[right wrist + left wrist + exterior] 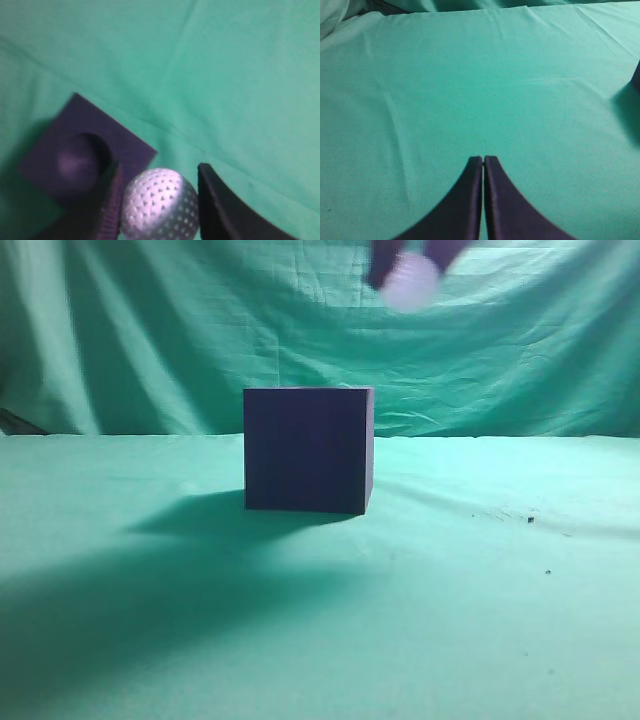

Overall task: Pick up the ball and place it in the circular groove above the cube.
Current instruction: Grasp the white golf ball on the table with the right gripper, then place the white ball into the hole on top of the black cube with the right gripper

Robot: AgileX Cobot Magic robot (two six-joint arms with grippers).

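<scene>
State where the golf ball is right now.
The golf ball sits between the right tool's fingers, held in the air above and right of the cube.

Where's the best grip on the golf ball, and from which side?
Across its widest middle, from above, one finger on each side. The ball is round and dimpled, so any off-centre pinch could squeeze it out. The right gripper holds it about like that, up beside the cube.

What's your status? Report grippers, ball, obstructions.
Right gripper shut on white dimpled golf ball, high above and right of dark navy matte cube. Left gripper shut, empty. Round groove unobstructed.
</scene>
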